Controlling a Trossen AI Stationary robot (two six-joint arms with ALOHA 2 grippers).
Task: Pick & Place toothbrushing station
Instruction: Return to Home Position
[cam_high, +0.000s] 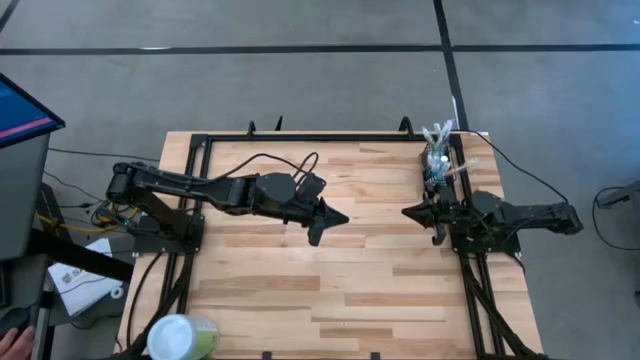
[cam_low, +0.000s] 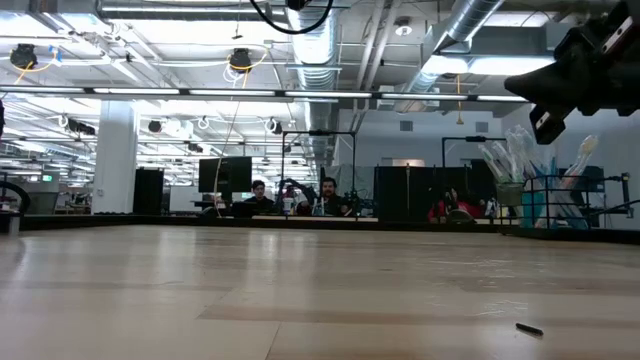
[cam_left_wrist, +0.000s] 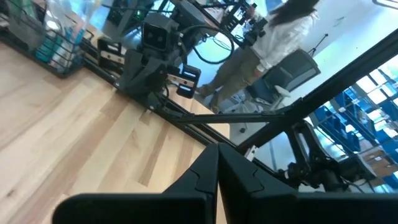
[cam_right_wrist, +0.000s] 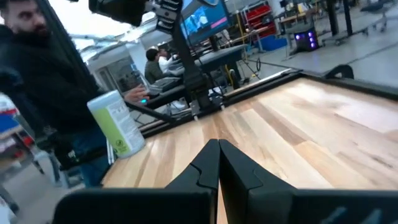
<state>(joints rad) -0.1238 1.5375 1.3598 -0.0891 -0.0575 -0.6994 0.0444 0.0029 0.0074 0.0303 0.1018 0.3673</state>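
High view: a round pale-green translucent cup (cam_high: 185, 337) with a white lid, label print unreadable, stands at the near left corner of the pale wooden plank table (cam_high: 330, 290). Over mid-table hang the left pincer (cam_high: 325, 222) and the right pincer (cam_high: 418, 213), each with fingers together. The black wire toothbrushing station (cam_high: 437, 165), holding toothbrushes (cam_high: 438, 132), stands near the far right corner, just beyond the right pincer.

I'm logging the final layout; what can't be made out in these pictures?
Wire organizer, high view: too small to count toothbrushes or tell their sections; left wrist view cuts it off at the edge.
Dark speck on the table, low view: too small to identify.
Pale-green cup, right wrist view: label too small to read.
Left gripper and right gripper hang shut above mid-table.
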